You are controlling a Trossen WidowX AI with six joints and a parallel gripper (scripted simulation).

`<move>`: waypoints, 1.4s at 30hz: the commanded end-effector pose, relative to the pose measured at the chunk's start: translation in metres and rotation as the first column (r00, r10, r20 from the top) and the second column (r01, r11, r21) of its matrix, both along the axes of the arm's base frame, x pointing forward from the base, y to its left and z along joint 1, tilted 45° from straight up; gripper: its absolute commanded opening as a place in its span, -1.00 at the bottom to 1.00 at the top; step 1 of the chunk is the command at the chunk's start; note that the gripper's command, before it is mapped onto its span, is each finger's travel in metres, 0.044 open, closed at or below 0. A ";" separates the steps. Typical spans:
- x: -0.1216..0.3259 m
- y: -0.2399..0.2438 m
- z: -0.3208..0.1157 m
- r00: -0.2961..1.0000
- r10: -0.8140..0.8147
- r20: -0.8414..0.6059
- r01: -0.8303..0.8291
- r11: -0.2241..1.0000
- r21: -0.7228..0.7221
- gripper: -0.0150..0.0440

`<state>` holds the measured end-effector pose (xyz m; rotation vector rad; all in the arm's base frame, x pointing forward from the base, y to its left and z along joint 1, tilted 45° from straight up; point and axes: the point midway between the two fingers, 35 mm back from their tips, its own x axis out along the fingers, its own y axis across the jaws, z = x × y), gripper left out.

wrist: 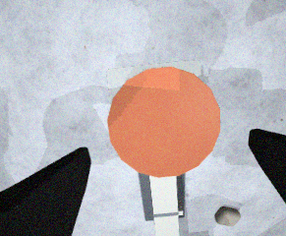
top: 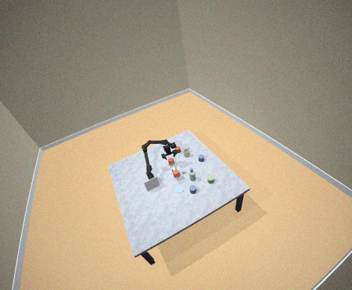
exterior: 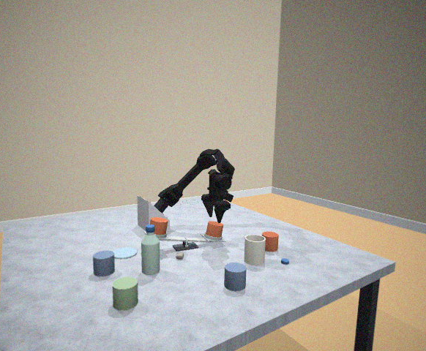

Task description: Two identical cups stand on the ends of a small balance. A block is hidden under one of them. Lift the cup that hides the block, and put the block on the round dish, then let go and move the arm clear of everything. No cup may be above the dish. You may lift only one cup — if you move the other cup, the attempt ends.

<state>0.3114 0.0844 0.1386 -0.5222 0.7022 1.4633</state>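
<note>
My gripper [top: 170,157] [exterior: 215,219] [wrist: 169,146] is open and empty, pointing down just above one orange cup [top: 170,161] [exterior: 214,229] [wrist: 164,123], with the fingers on either side of it in the wrist view. This cup stands on one end of the balance [exterior: 167,238] [wrist: 165,199]. The other orange cup [top: 176,173] [exterior: 159,226] stands on the opposite end. The beam tilts, with the end below my gripper looking lower. The pale blue round dish [top: 179,188] [exterior: 125,252] lies on the table with nothing on it. The block is not visible.
A small brown stone [top: 183,171] [exterior: 179,255] [wrist: 227,215] lies beside the balance. A green bottle [top: 192,175] [exterior: 150,253], a beige mug [top: 186,152] [exterior: 254,250], a third orange cup [exterior: 270,241], a green cup [exterior: 125,293] and two blue cups stand around. A grey panel [top: 152,183] stands near the arm's base.
</note>
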 end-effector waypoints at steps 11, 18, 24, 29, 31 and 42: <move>0.000 0.015 -0.017 1.000 -0.002 -0.008 0.002 1.000 -0.003 1.00; 0.000 0.023 -0.025 1.000 -0.002 -0.008 0.002 1.000 -0.003 1.00; -0.001 0.030 -0.031 1.000 -0.002 -0.007 0.002 1.000 -0.002 1.00; -0.001 0.036 -0.037 1.000 -0.002 -0.007 0.002 1.000 -0.001 1.00; -0.002 0.038 -0.039 1.000 -0.002 -0.007 0.002 1.000 0.000 1.00; -0.003 0.043 -0.044 1.000 -0.002 -0.007 0.002 1.000 0.001 0.69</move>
